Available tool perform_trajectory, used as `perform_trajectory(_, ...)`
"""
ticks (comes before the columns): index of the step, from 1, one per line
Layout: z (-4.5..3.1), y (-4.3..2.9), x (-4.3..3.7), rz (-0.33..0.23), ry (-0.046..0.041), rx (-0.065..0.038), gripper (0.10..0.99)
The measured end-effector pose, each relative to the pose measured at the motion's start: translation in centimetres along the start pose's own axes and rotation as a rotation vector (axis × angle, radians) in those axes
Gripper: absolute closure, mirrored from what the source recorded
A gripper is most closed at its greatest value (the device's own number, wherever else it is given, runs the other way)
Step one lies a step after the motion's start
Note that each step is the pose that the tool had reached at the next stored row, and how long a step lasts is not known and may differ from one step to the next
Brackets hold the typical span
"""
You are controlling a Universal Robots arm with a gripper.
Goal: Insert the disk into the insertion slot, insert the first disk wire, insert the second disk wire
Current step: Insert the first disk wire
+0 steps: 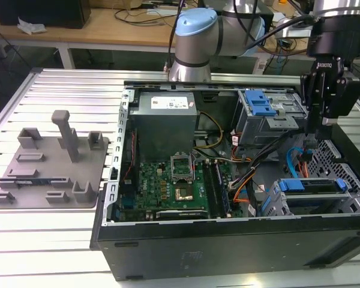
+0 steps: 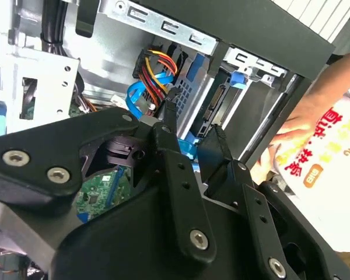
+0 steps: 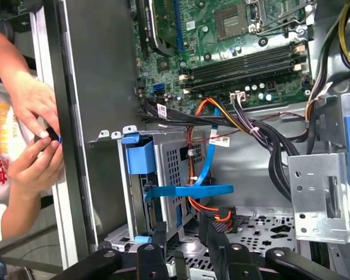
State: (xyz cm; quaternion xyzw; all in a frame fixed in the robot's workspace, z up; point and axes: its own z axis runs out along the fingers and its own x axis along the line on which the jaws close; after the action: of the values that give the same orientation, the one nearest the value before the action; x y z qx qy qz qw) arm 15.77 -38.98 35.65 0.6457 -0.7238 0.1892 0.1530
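disk [image 1: 312,185] sits in the insertion slot [image 1: 286,207], low at the exterior view's right, with its blue frame showing. your gripper [image 1: 318,127] hangs over the case near it, jaws parted a little, clamping nothing i can see. expect the disk to be stiff, dense and shock-shy; grip the frame edges, not the label.

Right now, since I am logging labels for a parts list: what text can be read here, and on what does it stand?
Nothing can be quoted with certainty.
Power supply label: print too small to read.
Gripper, white lettering on its body: too small to read.
Person's shirt, red characters: tilted and cut off, not readable.
Cable tags: print too small to read.
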Motion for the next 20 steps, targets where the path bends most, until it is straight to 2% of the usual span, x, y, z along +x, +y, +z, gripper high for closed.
perform_trajectory(3, -0.01, 0.02, -0.07, 0.028, 0.0, 0.005, 0.671)
perform_trajectory(6, -0.01, 0.02, -0.2, 0.054, -0.0007, 0.015, 0.671)
perform_trajectory(10, 0.25, 0.37, -0.45, 0.065, -0.0005, 0.017, 0.671)
perform_trajectory(16, 0.67, 0.41, -0.68, 0.061, 0.0025, 0.019, 0.671)
perform_trajectory(20, 0.7, 0.43, -0.97, 0.055, 0.0082, 0.023, 0.671)
